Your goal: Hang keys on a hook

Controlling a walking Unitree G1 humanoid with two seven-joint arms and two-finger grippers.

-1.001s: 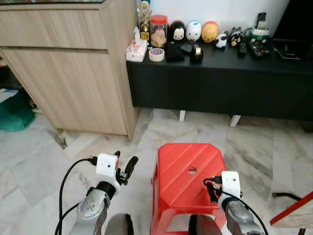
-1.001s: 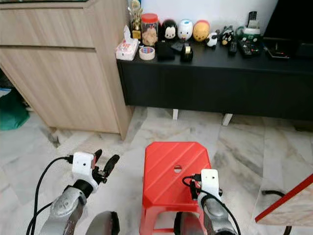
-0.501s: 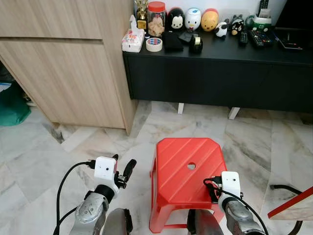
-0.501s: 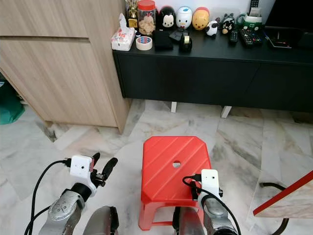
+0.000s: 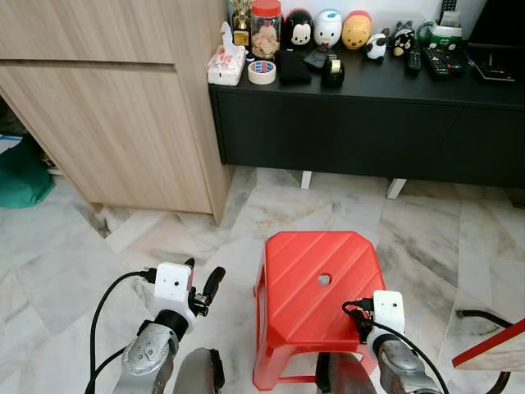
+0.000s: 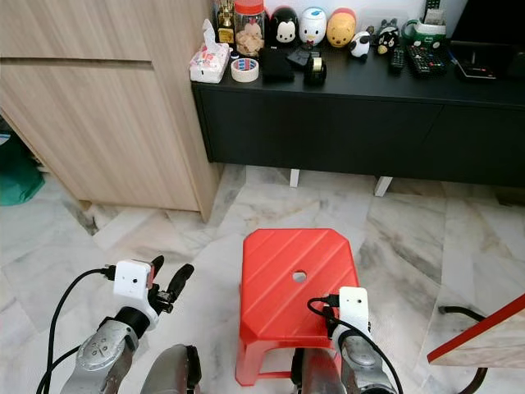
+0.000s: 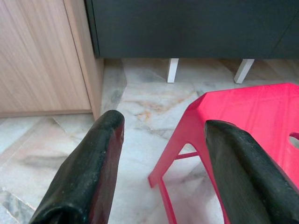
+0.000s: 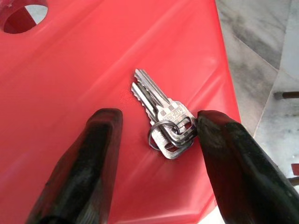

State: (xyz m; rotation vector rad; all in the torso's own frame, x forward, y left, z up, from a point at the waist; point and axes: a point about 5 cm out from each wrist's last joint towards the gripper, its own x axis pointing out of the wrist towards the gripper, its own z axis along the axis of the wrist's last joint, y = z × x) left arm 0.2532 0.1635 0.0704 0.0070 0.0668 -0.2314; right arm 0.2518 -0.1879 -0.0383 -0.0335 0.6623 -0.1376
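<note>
Even, soft indoor light fills the room, and the head views are sharp, without motion blur. The marble floor (image 5: pixel 74 271) shows a pale sheen toward nine o'clock. On the wrist views the black fingers (image 8: pixel 79 172) loom soft and out of focus, while the red stool (image 8: pixel 70 84) carries dull glare streaks.

We see the keys (image 8: pixel 164 122) lying flat on the red stool (image 8: pixel 79 70) (two silver keys on a ring), between our right gripper (image 8: pixel 156 140) fingers, which stand spread apart; one finger (image 8: pixel 224 158) touches the ring side.
</note>
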